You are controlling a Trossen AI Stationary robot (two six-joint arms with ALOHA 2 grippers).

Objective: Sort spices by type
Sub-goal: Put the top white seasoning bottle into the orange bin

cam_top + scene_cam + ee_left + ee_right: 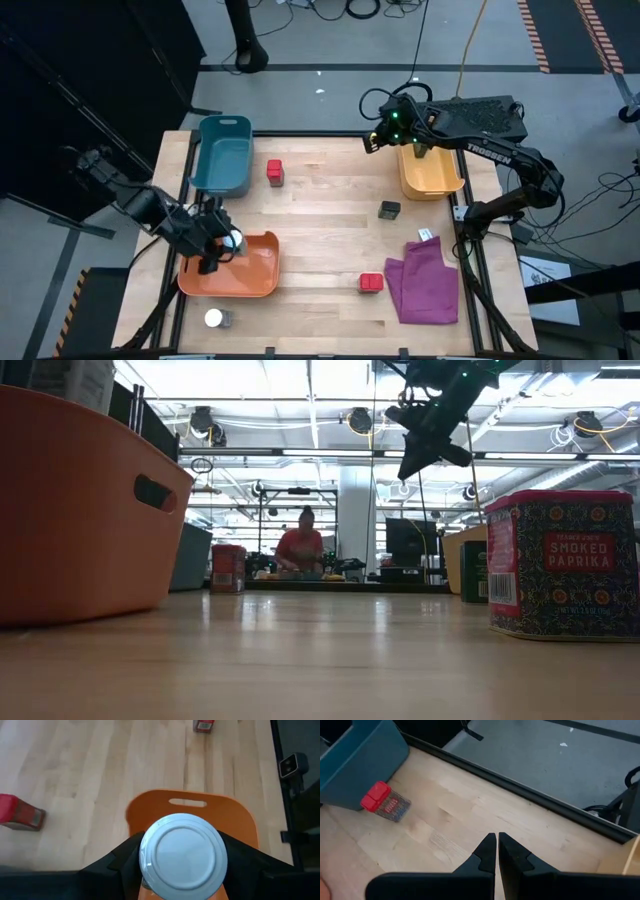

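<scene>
Looking down from the high view, the left gripper (222,243) is hovering over the orange bin (262,280), gripping a clear jar with a white lid (232,241) — presumably carrying it there so that bin collects the jars. The second jar (214,319) is standing on the table just outside the orange bin, on its near side. One red tin (371,283) is sitting beside the purple cloth (424,282), well off to the bin's right; the other red tin (274,172) is standing next to the teal bin (225,154), beyond the orange one. A dark grey tin (389,209) is resting out in the open, across the table from the orange bin, near the yellow bin (432,173). The right gripper (372,140) is waiting by the yellow bin.

From the low view, the orange bin's wall is filling the near side, while a red paprika tin (563,565) is standing well apart from it.

In the left wrist view, the fingers (125,860) are pressing on either side of the jar under its white lid, directly above the orange bin's floor — held upright, likely for a clean drop.

In the right wrist view, the right gripper's jaws are meeting tip to tip, carrying nothing.
</scene>
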